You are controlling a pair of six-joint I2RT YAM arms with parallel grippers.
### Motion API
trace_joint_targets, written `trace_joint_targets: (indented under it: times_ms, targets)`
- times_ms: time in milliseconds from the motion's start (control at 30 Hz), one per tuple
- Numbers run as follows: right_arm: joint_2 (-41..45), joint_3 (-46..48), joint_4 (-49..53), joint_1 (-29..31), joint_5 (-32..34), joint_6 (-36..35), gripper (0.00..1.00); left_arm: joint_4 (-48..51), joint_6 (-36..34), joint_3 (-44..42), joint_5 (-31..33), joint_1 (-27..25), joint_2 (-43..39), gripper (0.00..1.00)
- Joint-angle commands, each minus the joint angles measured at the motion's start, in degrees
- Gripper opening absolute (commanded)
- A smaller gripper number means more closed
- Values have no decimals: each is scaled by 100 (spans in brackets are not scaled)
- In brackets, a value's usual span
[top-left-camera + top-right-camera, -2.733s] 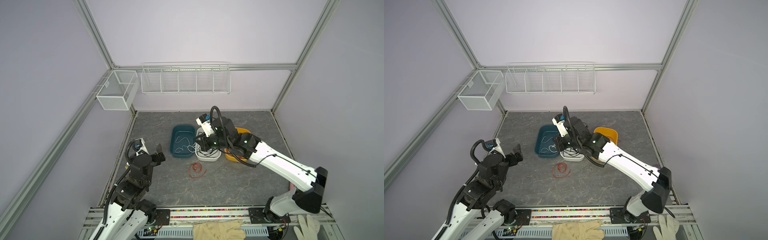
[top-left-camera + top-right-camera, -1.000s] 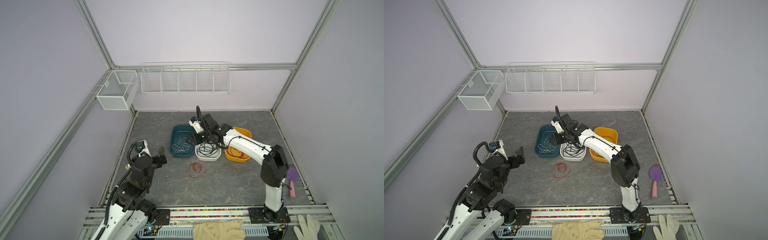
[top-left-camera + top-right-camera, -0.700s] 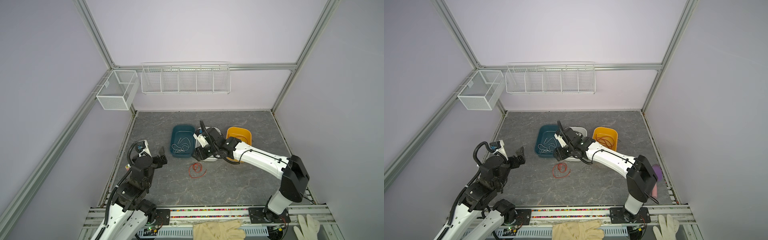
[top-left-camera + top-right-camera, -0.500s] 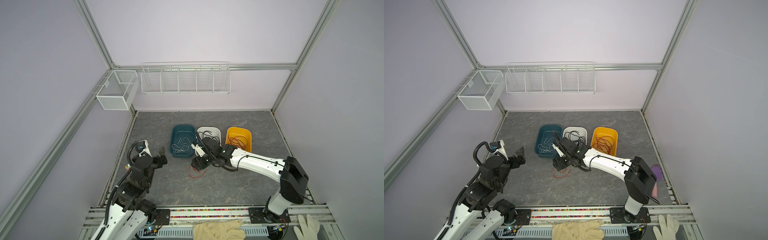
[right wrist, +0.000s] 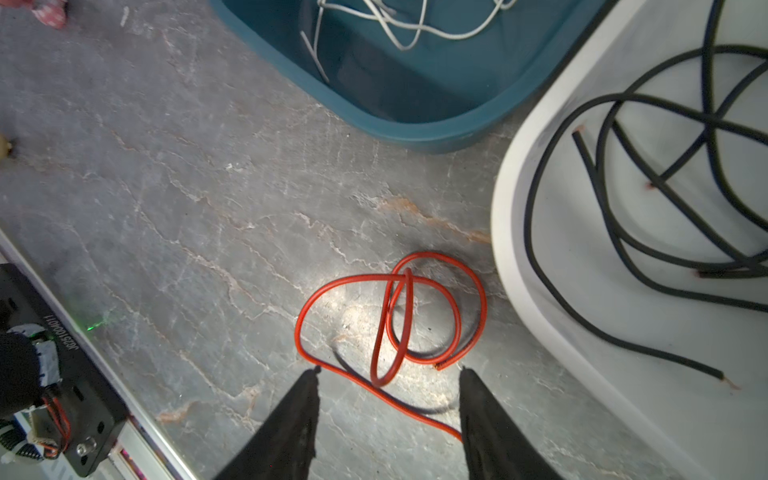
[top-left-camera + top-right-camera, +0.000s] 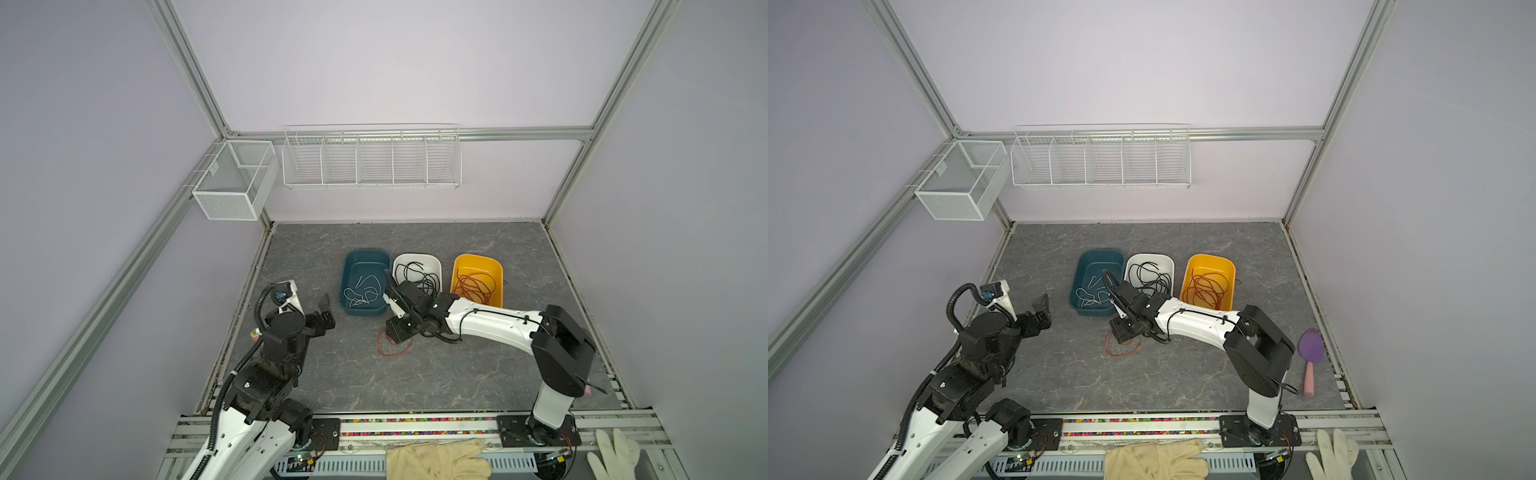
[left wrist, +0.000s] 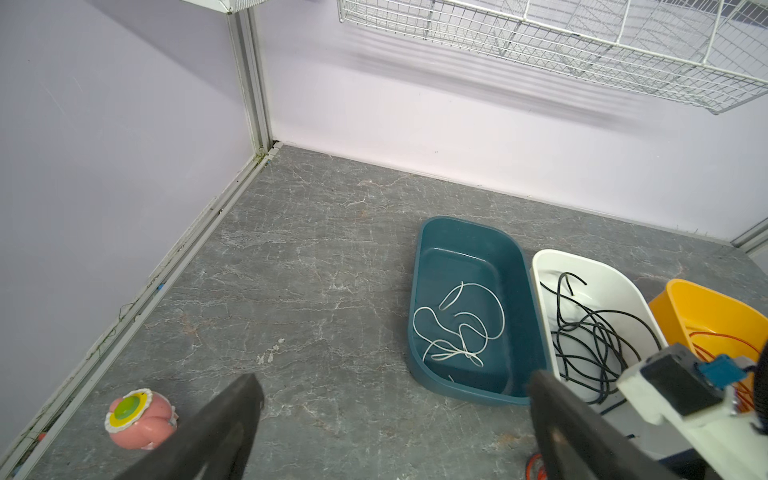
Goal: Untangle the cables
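Observation:
A loose red cable (image 5: 390,316) lies knotted in loops on the grey floor, in front of the tubs (image 6: 392,347) (image 6: 1121,348). My right gripper (image 5: 388,370) hangs just over it, open, with a strand running between the fingertips and nothing gripped; in a top view the gripper (image 6: 395,333) covers part of the loop. White cables (image 7: 457,328) lie in the teal tub (image 6: 347,270), black cables (image 7: 590,336) in the white tub (image 6: 434,262), red cables (image 6: 473,286) in the yellow tub (image 6: 496,266). My left gripper (image 7: 395,382) is open and empty, off to the left (image 6: 323,308).
A pink toy (image 7: 139,419) sits by the left wall. A purple scoop (image 6: 1310,357) lies at the right edge. Gloves (image 6: 436,459) rest on the front rail. Wire baskets (image 6: 370,160) and a mesh box (image 6: 235,180) hang on the walls.
My right gripper has come away from the white tub, forward and down to the red cable on the floor. The left arm has not moved.

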State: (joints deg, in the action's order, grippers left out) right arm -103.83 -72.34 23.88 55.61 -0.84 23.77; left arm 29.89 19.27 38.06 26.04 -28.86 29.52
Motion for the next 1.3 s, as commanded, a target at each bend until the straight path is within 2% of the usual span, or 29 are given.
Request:
trace_joint_targets:
  times_ms: [0,633,900,1267]
  targets:
    - [-185,-170,-61,-5,103,31,54,-5,-5,-71,-33,30,-34,99]
    - [-444,-170,-133,-23,-65,88,23,-44,-30,-80,-99,30,-7,99]
    - [251,64,-125,65,-114,136,8,-62,-37,-88,-108,30,3,99]
    - [1754,536,18,231,79,157,7,-67,-36,-97,-174,30,14,99]
